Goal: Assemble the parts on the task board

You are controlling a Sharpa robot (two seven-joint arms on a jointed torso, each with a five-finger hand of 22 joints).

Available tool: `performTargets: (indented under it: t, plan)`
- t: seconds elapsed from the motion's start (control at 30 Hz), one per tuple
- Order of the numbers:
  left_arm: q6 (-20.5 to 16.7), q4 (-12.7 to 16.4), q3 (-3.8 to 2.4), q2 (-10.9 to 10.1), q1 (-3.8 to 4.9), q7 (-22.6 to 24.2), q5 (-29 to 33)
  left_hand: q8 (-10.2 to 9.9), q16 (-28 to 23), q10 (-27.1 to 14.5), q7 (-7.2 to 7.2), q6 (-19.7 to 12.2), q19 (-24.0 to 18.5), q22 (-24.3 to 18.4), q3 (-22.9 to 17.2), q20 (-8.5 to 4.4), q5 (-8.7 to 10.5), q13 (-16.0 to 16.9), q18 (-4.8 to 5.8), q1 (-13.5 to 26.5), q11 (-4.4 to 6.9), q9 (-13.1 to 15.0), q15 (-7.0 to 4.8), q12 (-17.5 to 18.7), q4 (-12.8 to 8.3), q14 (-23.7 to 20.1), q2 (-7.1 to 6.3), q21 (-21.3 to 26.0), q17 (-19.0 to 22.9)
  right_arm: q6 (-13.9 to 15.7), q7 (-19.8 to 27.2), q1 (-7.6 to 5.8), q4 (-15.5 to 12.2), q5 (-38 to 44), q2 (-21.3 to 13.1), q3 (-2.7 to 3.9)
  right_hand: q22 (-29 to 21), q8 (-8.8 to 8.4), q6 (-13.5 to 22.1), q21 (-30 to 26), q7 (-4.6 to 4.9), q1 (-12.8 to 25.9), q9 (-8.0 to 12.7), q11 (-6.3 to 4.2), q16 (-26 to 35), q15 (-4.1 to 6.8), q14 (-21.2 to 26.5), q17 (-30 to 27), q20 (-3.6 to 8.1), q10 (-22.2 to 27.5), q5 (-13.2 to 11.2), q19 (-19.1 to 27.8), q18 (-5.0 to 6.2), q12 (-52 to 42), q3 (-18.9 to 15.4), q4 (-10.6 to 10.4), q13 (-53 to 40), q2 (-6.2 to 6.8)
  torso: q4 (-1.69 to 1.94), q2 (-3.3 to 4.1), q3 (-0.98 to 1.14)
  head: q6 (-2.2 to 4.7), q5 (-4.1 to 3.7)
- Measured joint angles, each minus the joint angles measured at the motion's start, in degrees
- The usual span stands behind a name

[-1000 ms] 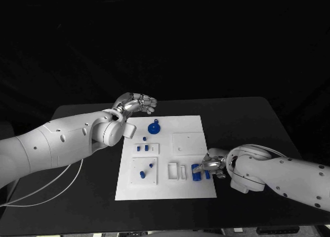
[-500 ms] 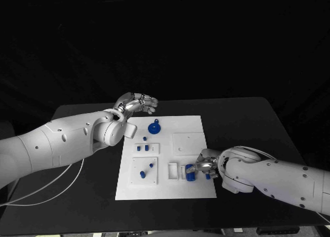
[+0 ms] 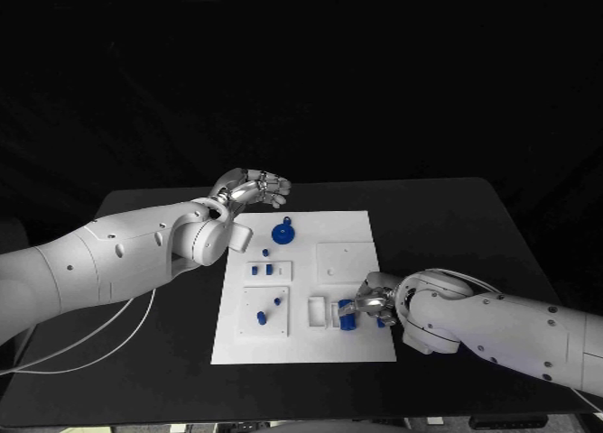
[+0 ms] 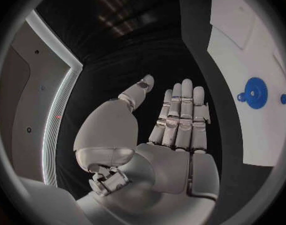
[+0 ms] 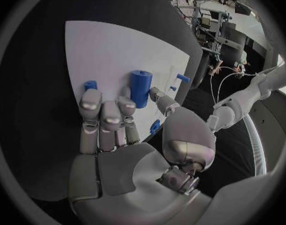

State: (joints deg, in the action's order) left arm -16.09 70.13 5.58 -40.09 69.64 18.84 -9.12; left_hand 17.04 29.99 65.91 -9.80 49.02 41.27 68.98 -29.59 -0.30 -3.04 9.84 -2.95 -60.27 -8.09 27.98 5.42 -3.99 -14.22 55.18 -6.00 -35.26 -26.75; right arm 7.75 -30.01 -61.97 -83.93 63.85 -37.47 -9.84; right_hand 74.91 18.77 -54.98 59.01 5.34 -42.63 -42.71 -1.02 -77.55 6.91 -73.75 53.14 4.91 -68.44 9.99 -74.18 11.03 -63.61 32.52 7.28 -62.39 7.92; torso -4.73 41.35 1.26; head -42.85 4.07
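From the head view you see the task board (image 3: pixel 340 239) mid-table, with bare black table (image 3: pixel 445 216) around it; your left hand (image 3: pixel 254 188) hovers curled off its far left corner; your right hand (image 3: pixel 364 305) sits at the near right edge. Left wrist view: fingers straight, side by side, holding nothing; a blue gear (image 4: pixel 257 91) lies on the board. Right wrist view: fingers appear to touch a blue cylinder (image 5: pixel 140 86); grip uncertain.

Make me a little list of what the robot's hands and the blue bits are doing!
left hand: raised beyond the task board's far corner, holding nothing
right hand: fingers resting on the blue cylinder
task board: white, in the middle of the black table
blue gear: lies near the board's far edge
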Motion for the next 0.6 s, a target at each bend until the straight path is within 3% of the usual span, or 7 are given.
performTargets:
  t: [0.3, 0.33, 0.4, 0.5, 0.6]
  plan:
    - [0.0, 0.02, 0.0, 0.02, 0.0, -0.03, 0.0, 0.0, -0.23, 0.0, 0.0, 0.0, 0.0, -0.01, 0.0, 0.0, 0.0, 0.0, 0.01, 0.0, 0.0, 0.0, 0.0, 0.0, 0.0, 0.0, 0.0, 0.0, -0.05, 0.5, -0.07, 0.11, -0.36, -1.49, -0.09, -0.09, 0.0, -0.21, -0.01, 0.23, 0.0, -0.31, 0.02, 0.0, 0.0, -0.07, 0.07, 0.18, -0.09, -0.01, 0.66, 0.09, 0.0, 0.0, 0.63, 0.97, -0.13, -0.31, 0.01, 0.0, -0.01, -0.13, 0.17]
    - [0.0, 0.02, 0.0, 0.02, 0.0, -0.03, 0.0, 0.0, -0.23, 0.0, 0.0, 0.0, 0.0, 0.03, 0.0, 0.0, 0.0, 0.0, 0.01, 0.0, 0.0, 0.0, 0.0, 0.0, 0.0, 0.0, 0.0, 0.0, -0.05, 0.58, -0.07, 0.11, -0.46, -2.01, -0.18, -0.09, 0.0, -0.44, -0.11, 0.23, 0.06, -0.92, 0.11, 0.01, 0.18, -0.07, 0.07, 0.23, -0.09, -0.01, -1.0, 0.09, 0.0, 0.01, 1.87, 1.22, -0.13, -0.01, 0.01, 0.0, -0.02, -0.13, 0.18]
    - [0.01, 0.02, -0.01, 0.02, 0.0, -0.04, 0.0, 0.0, -0.24, 0.0, 0.0, 0.0, 0.0, 0.05, 0.0, 0.0, 0.0, -0.01, 0.01, 0.0, 0.0, 0.0, 0.0, 0.0, 0.0, 0.0, 0.0, 0.0, -0.05, 0.65, -0.04, 0.13, -0.76, -2.83, -0.36, -0.09, 0.0, -0.62, -0.25, 0.23, -0.03, -1.53, 2.24, 0.19, 0.35, -0.08, 0.07, 0.34, -0.01, -0.19, -2.0, 0.0, 0.0, 0.23, 3.86, 0.63, -0.16, 0.63, 0.0, 0.0, -0.02, -0.17, 0.21]
    - [0.01, 0.02, -0.01, -0.03, 0.0, -0.05, 0.01, 0.0, -0.24, 0.0, 0.0, 0.0, 0.0, 0.05, 0.0, 0.0, 0.0, -0.05, 0.02, 0.0, 0.0, 0.0, 0.0, 0.0, 0.0, 0.0, 0.0, 0.0, -0.05, 0.74, 0.01, 0.13, -1.37, -3.97, -0.8, -0.08, -0.01, -0.65, -0.36, 0.23, -0.03, -1.59, 8.59, 0.19, 0.38, -0.08, 0.06, 0.45, 0.02, -0.2, -1.53, -0.04, 0.0, 0.23, 4.58, 0.63, -0.25, 0.69, -0.03, 0.0, -0.01, -0.25, 0.33]
    - [0.01, 0.01, -0.01, -0.04, 0.0, -0.06, 0.01, 0.0, -0.24, 0.0, 0.0, 0.0, 0.0, 0.04, 0.0, 0.0, 0.0, -0.05, 0.02, 0.0, 0.0, 0.0, 0.0, 0.0, 0.0, 0.0, 0.0, 0.0, -0.05, 0.74, -0.01, 0.12, -1.67, -4.9, -0.92, -0.1, 0.0, -0.65, -0.37, 0.44, -0.03, -1.26, 10.9, 0.18, 0.38, -0.05, 0.03, 0.54, 0.02, -0.21, -1.31, -0.05, -0.01, 0.23, 4.62, 0.63, -0.3, 1.02, -0.07, 0.0, 0.0, -0.31, 0.39]
